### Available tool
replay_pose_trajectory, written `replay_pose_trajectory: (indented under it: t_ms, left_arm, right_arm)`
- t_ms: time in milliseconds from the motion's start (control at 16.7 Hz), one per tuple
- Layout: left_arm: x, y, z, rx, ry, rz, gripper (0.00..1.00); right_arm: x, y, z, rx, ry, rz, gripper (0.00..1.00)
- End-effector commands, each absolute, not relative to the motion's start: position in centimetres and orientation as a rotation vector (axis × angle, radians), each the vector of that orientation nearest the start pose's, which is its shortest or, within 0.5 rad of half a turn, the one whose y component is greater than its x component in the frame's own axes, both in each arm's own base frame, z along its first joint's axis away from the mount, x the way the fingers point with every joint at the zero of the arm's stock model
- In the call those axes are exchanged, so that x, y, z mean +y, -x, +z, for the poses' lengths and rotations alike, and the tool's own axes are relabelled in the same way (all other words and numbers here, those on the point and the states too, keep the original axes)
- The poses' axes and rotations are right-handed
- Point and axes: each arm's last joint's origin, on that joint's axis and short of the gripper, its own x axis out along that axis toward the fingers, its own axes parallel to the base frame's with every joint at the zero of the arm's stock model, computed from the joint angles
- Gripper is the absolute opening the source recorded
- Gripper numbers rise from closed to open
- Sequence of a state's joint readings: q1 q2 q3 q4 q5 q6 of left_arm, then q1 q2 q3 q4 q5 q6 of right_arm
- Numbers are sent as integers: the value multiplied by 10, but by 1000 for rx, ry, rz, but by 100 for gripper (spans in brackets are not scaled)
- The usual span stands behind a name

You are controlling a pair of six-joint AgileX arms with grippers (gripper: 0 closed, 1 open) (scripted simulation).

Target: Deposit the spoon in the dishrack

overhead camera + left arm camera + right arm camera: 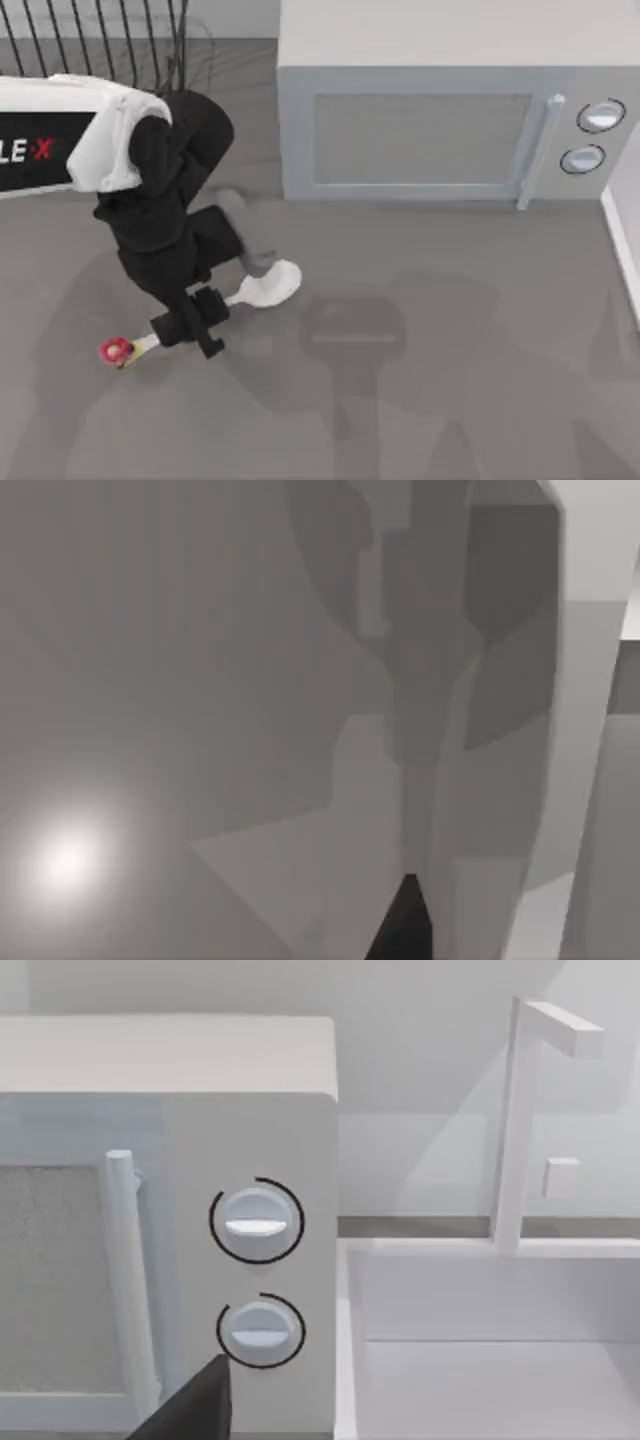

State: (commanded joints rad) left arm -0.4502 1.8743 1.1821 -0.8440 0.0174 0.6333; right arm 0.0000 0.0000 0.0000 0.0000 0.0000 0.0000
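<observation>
1. Spoon [262, 288] position: it lies flat on the counter [450, 380], left of centre in the top view, with its white bowl pointing toward the microwave [440, 130] and its red-and-yellow ornament [115, 351] at the end nearer the front edge.
2. Left tool [190, 325] position: it is down at the spoon's handle, between bowl and ornament, and covers the middle of the handle. The mid-handle placement probably keeps the load balanced on lifting.
3. Left tool state: the fingers straddle the slim handle at a narrow setting. Whether they are clamped on it or just beside it cannot be told; the spoon rests on the counter.
4. Dishrack [100, 40] position: it stands at the far left corner of the counter, behind the left arm, well apart from the spoon. Judged stage: grasp in hand, lift and transfer not yet done.
5. Obstructions: the microwave stands just beside the dishrack on its right, which limits approach from that side. The rack's upright wires call for entry from above.
6. Right arm: parked at the right, its wrist view facing the microwave dials [257, 1220] and a white sink basin [500, 1360].
</observation>
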Motion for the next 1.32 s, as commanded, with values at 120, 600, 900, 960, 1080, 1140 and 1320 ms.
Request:
replay_pose_trajectory:
  t_ms: [120, 600, 900, 960, 1080, 1140, 1320]
  left_arm:
    - [-147, -309, 171, 1363, -823, -845, 0]
    - [-141, -297, 294, 1397, -823, -849, 0]
    - [-137, -291, 314, 1381, -819, -842, 0]
    - [-137, -291, 314, 1381, -819, -842, 0]
    - [-137, -292, 312, 1383, -817, -839, 0]
    - [-134, -292, 314, 1370, -805, -827, 0]
    - [-113, -291, 328, 1266, -696, -719, 0]
  right_arm:
    - [-1, -106, 160, 0, 0, 0, 100]
    - [-1, -106, 160, 0, 0, 0, 100]
    - [-1, -106, 160, 0, 0, 0, 100]
    - [-1, -106, 160, 0, 0, 0, 100]
    - [-1, -106, 160, 0, 0, 0, 100]
    - [-1, -106, 160, 0, 0, 0, 100]
    - [-1, -106, 160, 0, 0, 0, 100]
